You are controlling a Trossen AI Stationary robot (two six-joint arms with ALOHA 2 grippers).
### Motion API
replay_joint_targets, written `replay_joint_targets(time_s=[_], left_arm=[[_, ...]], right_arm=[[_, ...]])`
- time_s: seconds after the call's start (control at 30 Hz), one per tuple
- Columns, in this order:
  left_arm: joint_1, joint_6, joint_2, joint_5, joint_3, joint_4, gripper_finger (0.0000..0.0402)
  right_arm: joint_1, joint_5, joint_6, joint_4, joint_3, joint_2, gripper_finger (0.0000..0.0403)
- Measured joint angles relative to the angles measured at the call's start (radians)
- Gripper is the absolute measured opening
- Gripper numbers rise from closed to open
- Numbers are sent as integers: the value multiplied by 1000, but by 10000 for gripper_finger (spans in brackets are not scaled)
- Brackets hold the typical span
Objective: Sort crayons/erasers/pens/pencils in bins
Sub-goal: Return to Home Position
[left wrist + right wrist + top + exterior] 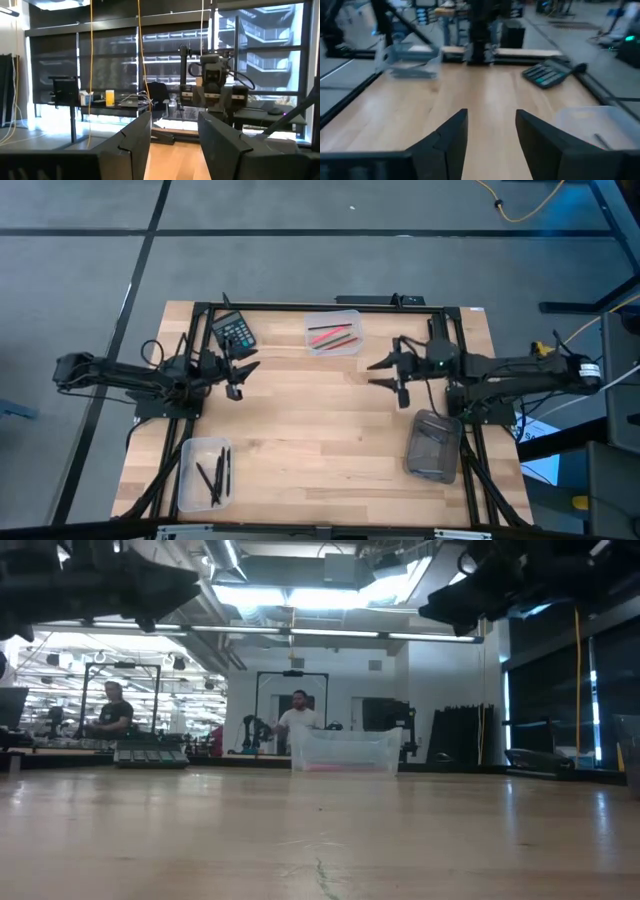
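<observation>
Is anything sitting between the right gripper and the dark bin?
Nothing visible. The right gripper, open, hangs above bare table; the dark bin lies at the table's right edge, only wood between them. The left gripper hangs beside the calculator.

The calculator (235, 331) sits at the table's (320, 430) far edge, toward the left corner. Right of it, mid-edge, the pencil bin (312, 345) with pencils (333, 335) inside. Now the pen bin (192, 455), pens (215, 475) in it, near-left corner; the third bin (412, 465) by the right edge, near corner.
</observation>
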Motion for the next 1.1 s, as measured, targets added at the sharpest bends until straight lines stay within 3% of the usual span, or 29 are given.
replay_joint_targets(time_s=[0.27, 0.47, 0.63, 1.1], left_arm=[[-9, 7, -86, -8, 0, -101, 153], [-10, 12, -114, -9, 0, -123, 153], [-10, 54, -177, -22, 0, -183, 153], [-10, 77, -370, -28, 0, -481, 153]], right_arm=[[-114, -151, -26, -22, -6, -101, 138], [-191, -200, 11, 61, -115, -176, 119], [-261, -289, 98, 150, -211, -276, 116], [-413, -447, 197, 137, -345, -513, 116]])
